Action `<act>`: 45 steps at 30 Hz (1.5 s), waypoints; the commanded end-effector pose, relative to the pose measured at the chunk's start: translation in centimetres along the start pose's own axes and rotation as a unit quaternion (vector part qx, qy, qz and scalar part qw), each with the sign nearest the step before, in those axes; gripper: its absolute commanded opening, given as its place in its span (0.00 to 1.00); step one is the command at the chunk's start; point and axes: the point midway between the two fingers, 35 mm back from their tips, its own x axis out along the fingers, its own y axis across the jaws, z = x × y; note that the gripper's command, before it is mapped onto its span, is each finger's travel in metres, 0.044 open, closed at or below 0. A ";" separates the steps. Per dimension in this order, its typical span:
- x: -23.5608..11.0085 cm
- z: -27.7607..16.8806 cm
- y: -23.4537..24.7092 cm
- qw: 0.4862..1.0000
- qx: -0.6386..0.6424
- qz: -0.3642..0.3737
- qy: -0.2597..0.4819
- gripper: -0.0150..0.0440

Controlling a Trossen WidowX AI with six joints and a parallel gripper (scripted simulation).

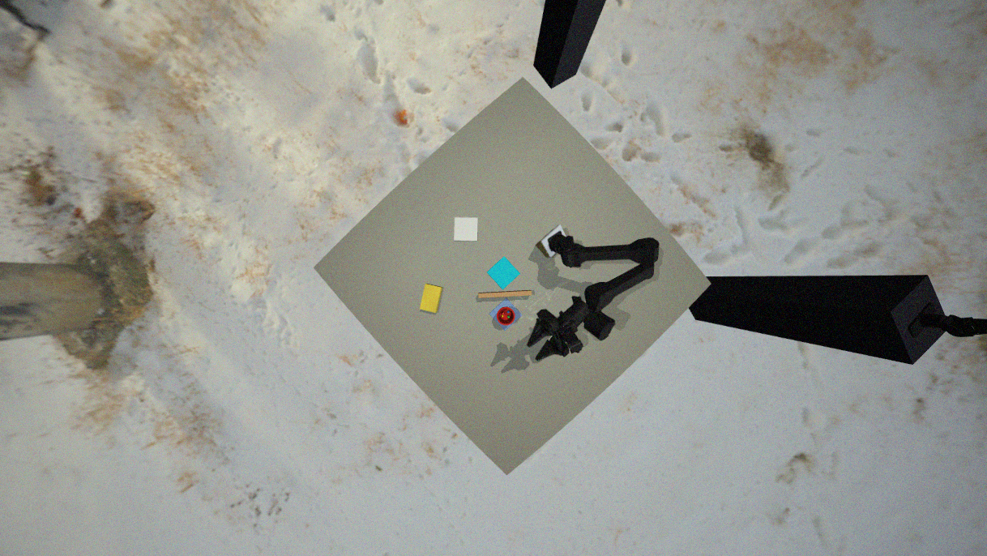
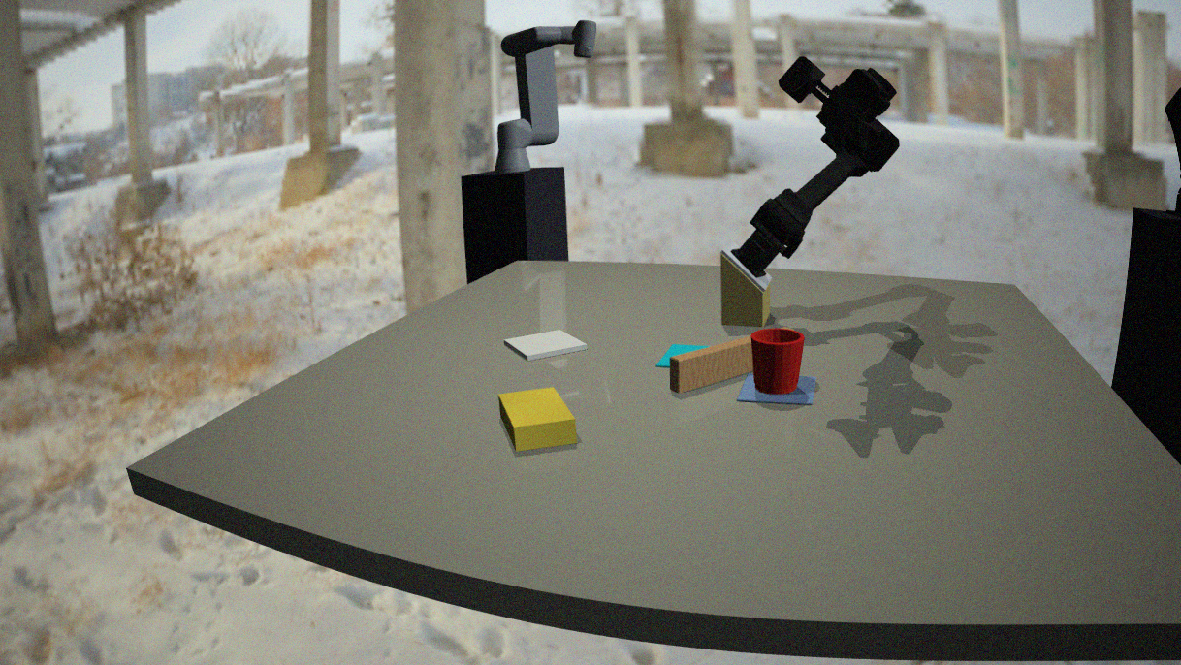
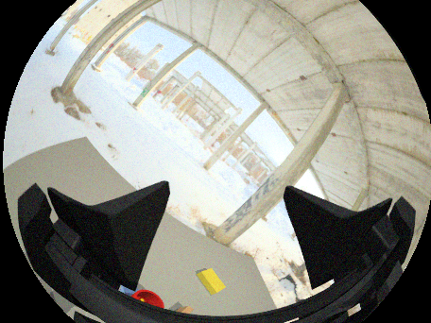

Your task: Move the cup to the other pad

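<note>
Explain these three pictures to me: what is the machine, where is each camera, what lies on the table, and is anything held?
A black jointed arm stands on a grey table. One picture looks straight down, one from the side, one from the arm's wrist. On the table: a red cup on a blue pad, a wooden bar, a cyan pad, a yellow block, a white tile. The gripper hangs above the table with its fingers wide apart, holding nothing.

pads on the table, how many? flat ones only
2. A blue-grey pad lies under the red cup. A cyan pad lies on the far side of the wooden bar, partly hidden behind it in the exterior view.
</note>
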 end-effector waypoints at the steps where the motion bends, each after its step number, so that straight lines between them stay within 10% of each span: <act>1: 0.1 -0.1 0.0 1.000 0.002 0.001 0.003 0.89; 12: 3.8 -14.1 3.7 0.900 0.219 0.056 0.373 0.50; 25: -2.1 -25.1 8.7 0.401 0.517 -0.156 0.740 0.50; 45: -2.4 -26.7 9.6 0.392 0.519 -0.161 0.742 0.50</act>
